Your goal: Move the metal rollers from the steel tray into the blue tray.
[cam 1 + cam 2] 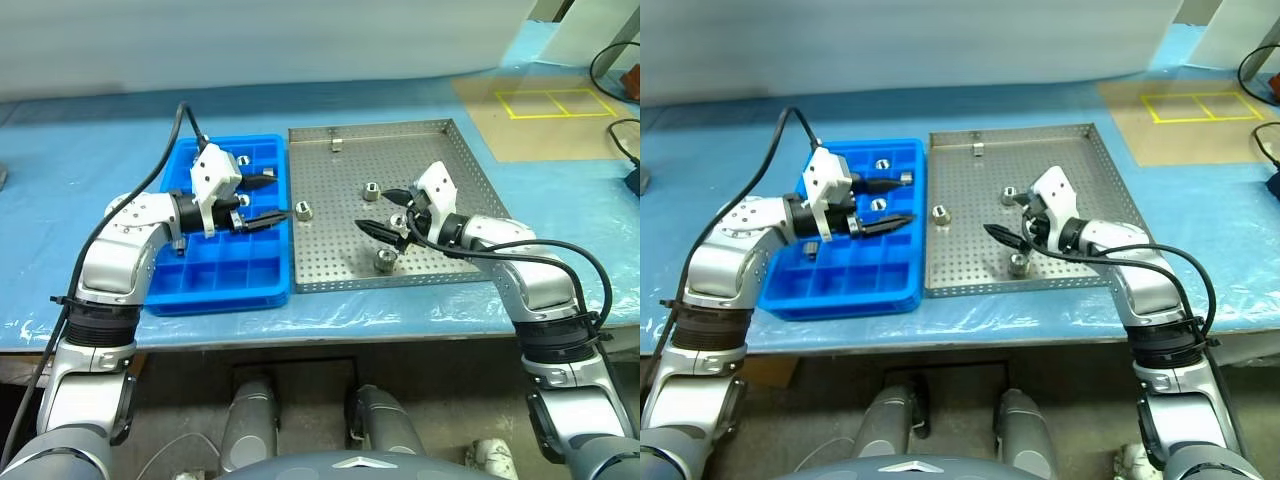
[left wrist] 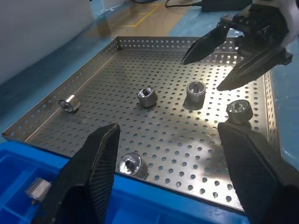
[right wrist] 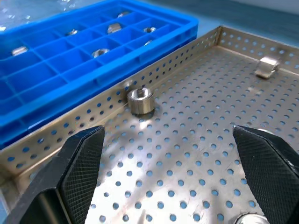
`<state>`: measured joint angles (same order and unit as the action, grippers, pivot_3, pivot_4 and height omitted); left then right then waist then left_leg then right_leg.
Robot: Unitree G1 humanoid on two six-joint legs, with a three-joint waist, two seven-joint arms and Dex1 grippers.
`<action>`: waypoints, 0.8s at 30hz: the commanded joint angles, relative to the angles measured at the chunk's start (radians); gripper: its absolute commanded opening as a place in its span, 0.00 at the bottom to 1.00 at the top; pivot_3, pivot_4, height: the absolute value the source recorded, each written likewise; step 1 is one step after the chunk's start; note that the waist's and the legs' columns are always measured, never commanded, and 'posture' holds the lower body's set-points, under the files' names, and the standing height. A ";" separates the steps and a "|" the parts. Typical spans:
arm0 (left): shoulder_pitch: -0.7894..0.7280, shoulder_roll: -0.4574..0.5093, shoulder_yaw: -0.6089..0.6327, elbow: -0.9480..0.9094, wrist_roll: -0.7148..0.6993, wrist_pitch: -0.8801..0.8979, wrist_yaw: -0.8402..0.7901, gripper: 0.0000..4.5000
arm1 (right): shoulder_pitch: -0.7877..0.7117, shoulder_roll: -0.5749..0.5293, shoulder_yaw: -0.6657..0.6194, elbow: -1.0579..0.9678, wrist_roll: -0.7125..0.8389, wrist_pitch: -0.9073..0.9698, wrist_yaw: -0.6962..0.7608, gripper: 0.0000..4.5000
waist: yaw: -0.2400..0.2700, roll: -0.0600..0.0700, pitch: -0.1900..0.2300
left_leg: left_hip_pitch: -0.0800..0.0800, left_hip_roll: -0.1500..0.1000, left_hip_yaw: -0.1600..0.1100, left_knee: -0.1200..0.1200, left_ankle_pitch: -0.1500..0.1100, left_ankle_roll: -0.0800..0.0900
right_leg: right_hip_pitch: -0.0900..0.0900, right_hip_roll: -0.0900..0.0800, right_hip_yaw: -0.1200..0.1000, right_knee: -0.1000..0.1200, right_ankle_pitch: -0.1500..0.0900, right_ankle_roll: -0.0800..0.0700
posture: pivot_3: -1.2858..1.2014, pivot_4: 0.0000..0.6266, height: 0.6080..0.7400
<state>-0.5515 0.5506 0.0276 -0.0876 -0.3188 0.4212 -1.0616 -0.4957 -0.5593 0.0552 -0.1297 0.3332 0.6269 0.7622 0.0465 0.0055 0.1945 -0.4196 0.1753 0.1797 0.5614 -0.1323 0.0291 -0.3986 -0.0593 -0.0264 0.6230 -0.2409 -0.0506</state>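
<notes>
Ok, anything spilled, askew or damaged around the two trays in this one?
Nothing stands out. The steel tray and blue tray sit side by side, squarely. The loose metal rollers all lie inside the steel tray, one on its side near the far rim; others sit in blue compartments. None spilled onto the table.

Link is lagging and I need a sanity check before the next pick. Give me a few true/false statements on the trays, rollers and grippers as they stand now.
1. The right gripper hangs open over the steel tray. True.
2. The steel tray has no metal rollers left. False: several remain, one near the rim beside the blue tray.
3. The left gripper is clamped on a roller. False: its fingers are apart with nothing between them.
4. Some compartments of the blue tray already hold rollers. True.
5. The blue tray lies to the robot's right of the steel tray. False: it lies to the left.
</notes>
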 commanded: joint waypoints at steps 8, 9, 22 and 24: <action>-0.092 -0.026 -0.135 0.175 0.087 -0.118 0.001 0.78 | -0.014 -0.024 -0.042 -0.044 0.007 -0.009 -0.007 1.00 | 0.000 0.000 0.000 | 0.001 0.001 0.000 0.000 0.001 -0.001 | 0.000 0.001 0.000 0.001 0.000 0.000 | 0.45 0.24 1.00; -0.121 -0.048 -0.174 0.193 0.098 -0.150 -0.029 0.78 | -0.006 -0.032 -0.057 -0.046 0.007 -0.007 -0.014 1.00 | 0.005 0.000 0.000 | 0.001 0.000 0.000 0.000 0.001 -0.001 | 0.000 0.001 0.000 0.001 0.000 0.000 | 0.45 0.24 1.00; -0.406 -0.315 -0.416 0.781 0.283 -0.565 -0.226 0.78 | 0.156 -0.107 -0.232 -0.178 0.030 0.050 -0.110 1.00 | -0.021 0.001 0.000 | 0.000 -0.001 0.001 0.001 0.001 0.005 | 0.001 0.001 0.001 0.000 0.000 0.001 | 0.37 0.24 1.00; -0.431 -0.348 -0.422 0.866 0.310 -0.613 -0.219 0.78 | 0.186 -0.104 -0.251 -0.214 0.037 0.069 -0.134 1.00 | -0.029 0.001 0.000 | 0.000 -0.001 0.001 0.001 0.001 0.005 | 0.001 0.001 0.001 0.000 0.000 0.001 | 0.36 0.24 1.00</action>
<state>-0.9477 0.2157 -0.3907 0.7371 -0.0255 -0.1352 -1.2771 -0.3156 -0.6591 -0.1528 -0.2744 0.3529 0.6866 0.6477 0.0177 0.0061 0.1941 -0.4194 0.1742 0.1802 0.5630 -0.1315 0.0340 -0.3975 -0.0584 -0.0251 0.6225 -0.2405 -0.0499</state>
